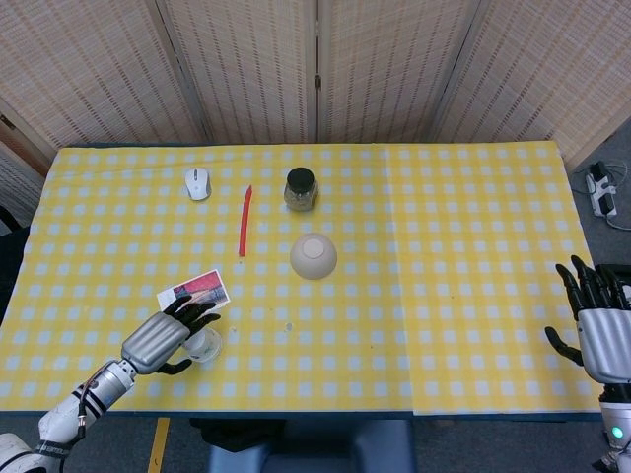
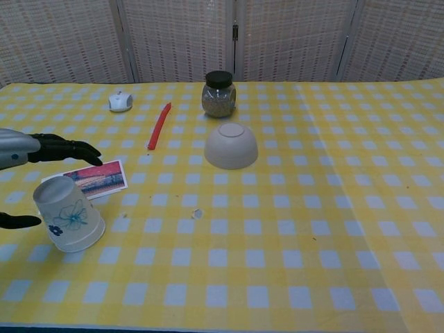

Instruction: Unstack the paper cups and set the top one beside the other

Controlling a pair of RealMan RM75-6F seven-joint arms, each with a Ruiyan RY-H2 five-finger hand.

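The stacked paper cups [image 1: 206, 346] [image 2: 67, 213] stand upside down near the table's front left, white with a blue flower print. My left hand [image 1: 166, 335] [image 2: 43, 148] reaches over them from the left with its fingers spread. The fingers lie above and behind the stack and the thumb [image 2: 16, 221] sits low at its front left. I see no firm grip on the cups. My right hand [image 1: 597, 325] hangs open past the table's right front edge, far from the cups.
A photo card [image 1: 193, 291] lies just behind the cups. Further back are an upturned beige bowl [image 1: 314, 255], a glass jar with a black lid [image 1: 301, 188], a red stick [image 1: 245, 221] and a white mouse [image 1: 198, 182].
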